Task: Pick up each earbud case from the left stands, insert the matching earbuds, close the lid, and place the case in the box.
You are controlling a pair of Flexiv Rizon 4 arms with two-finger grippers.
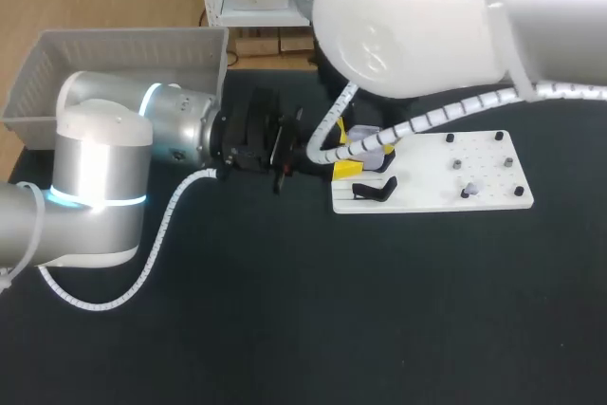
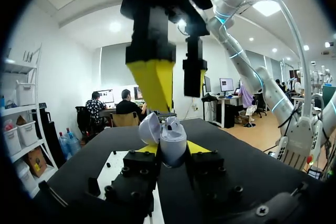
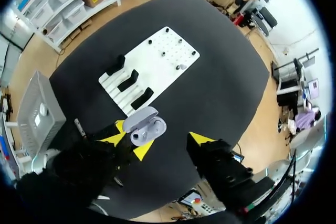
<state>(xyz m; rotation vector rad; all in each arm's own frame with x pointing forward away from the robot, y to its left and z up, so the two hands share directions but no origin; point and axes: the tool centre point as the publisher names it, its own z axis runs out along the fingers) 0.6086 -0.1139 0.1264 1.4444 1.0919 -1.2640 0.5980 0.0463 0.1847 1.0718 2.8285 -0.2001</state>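
Pale lilac earbud case [image 2: 169, 139], lid open, upright, clamped in left tool [image 2: 172, 148].

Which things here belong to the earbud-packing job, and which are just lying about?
Job: open case, held in left tool; right tool, open above it; stands; board; box; small grey piece on board, perhaps an earbud.
Lying about: table.
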